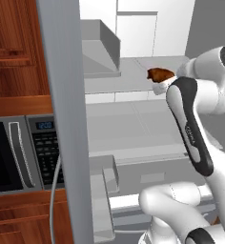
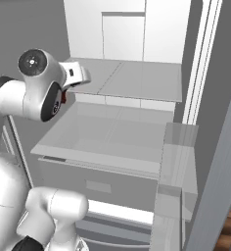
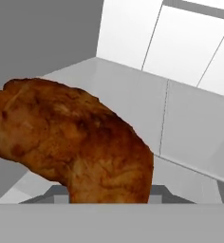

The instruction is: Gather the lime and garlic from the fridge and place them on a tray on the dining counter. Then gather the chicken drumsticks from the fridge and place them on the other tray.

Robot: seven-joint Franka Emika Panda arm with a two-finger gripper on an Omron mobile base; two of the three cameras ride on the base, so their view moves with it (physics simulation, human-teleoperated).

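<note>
at far left a microwave (image 1: 19,157) sits in wooden cabinetry, then the open fridge (image 1: 62,119) door edge, then a glass shelf (image 1: 128,76). a chicken drumstick (image 1: 160,74) hangs just above that shelf at the gripper (image 1: 162,86), the jaws seemingly closed on its narrow end, though the contact itself is hidden. if the hold is shallow, the thick end may swing and slip free on withdrawal, or catch the door frame.
</note>
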